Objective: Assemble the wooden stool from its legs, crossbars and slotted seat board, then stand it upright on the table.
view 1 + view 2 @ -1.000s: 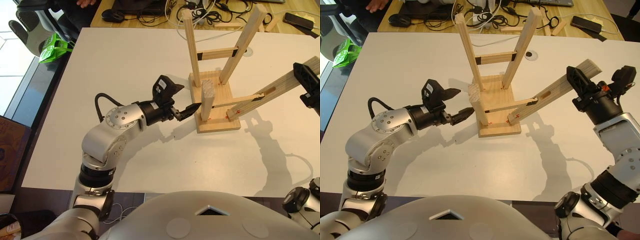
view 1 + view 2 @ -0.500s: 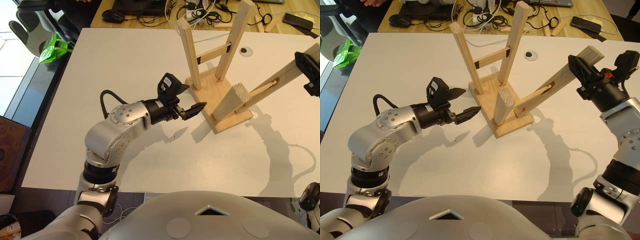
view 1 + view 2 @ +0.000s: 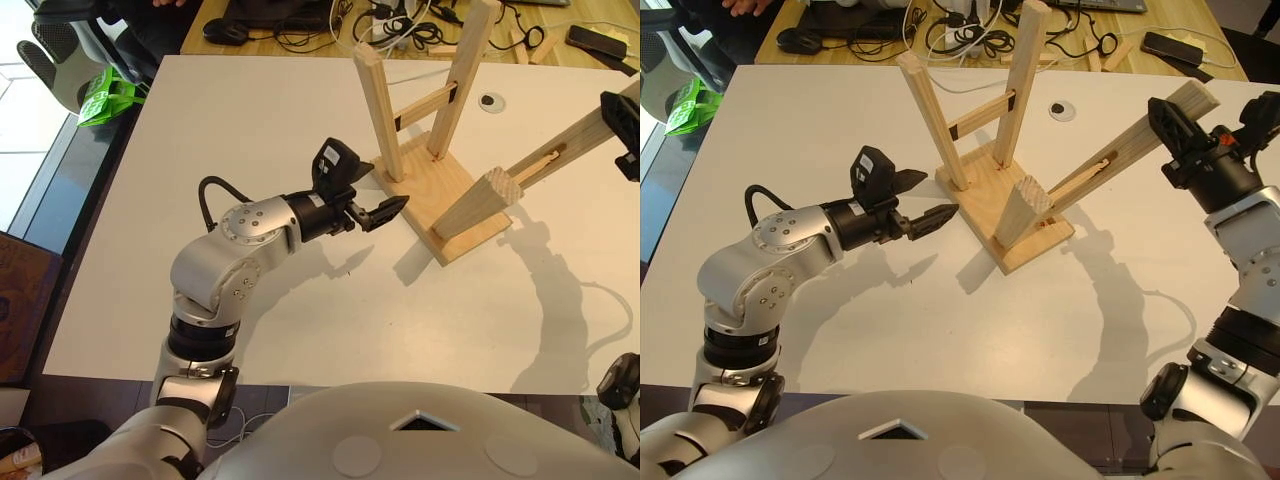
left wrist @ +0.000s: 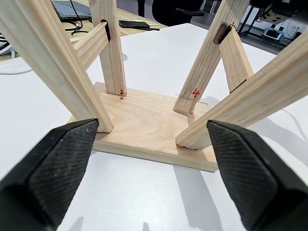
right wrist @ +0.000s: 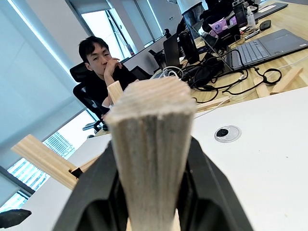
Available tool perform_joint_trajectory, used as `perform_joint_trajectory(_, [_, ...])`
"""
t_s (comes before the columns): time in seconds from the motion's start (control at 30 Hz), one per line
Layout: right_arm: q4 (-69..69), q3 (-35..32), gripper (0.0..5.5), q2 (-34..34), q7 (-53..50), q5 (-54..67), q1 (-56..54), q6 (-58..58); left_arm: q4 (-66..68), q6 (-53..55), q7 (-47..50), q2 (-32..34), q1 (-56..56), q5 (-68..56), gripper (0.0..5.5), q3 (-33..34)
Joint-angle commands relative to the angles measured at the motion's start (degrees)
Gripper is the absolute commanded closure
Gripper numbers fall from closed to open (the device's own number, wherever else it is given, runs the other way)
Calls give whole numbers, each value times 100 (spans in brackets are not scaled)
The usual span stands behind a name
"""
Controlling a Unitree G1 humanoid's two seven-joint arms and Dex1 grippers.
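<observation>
The stool lies upside down, its seat board (image 3: 432,196) on the white table (image 3: 250,110) and its legs up. Two far legs (image 3: 378,110) stand joined by a crossbar (image 3: 425,103). A near leg (image 3: 480,200) leans towards me. The fourth leg (image 3: 1110,160) slants out to the right, and my right gripper (image 3: 1175,130) is shut on its free end (image 5: 151,144). My left gripper (image 3: 385,195) is open just left of the board's edge, its fingers (image 4: 53,173) higher than the board (image 4: 144,125) and apart from it.
A round cable grommet (image 3: 490,100) sits in the table behind the stool. Beyond the far edge is a wooden desk (image 3: 260,30) with cables, a mouse and a phone. A green bag (image 3: 105,95) lies on the floor at the left.
The seat board has turned and slid away from me and to the right as my right gripper drew its leg outward. My left gripper has followed a little farther out.
</observation>
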Motion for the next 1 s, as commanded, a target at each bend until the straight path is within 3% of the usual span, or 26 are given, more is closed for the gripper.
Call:
perform_joint_trajectory(0.03, [318, 270, 450, -343, 531, -467, -205, -397, 31, 17, -18, 91, -75, 30, 134, 65])
perform_joint_trajectory(0.3, [789, 451, 450, -450, 1025, -885, -495, -810, 16, 44, -39, 115, -98, -12, 134, 95])
perform_joint_trajectory(0.53, [1167, 70, 450, -322, 732, -724, -981, -697, 36, 24, -63, 88, -98, -11, 134, 102])
perform_joint_trajectory(1.0, [892, 223, 450, -427, 1165, -771, -615, -325, -31, 117, -56, 112, -166, -63, 134, 188])
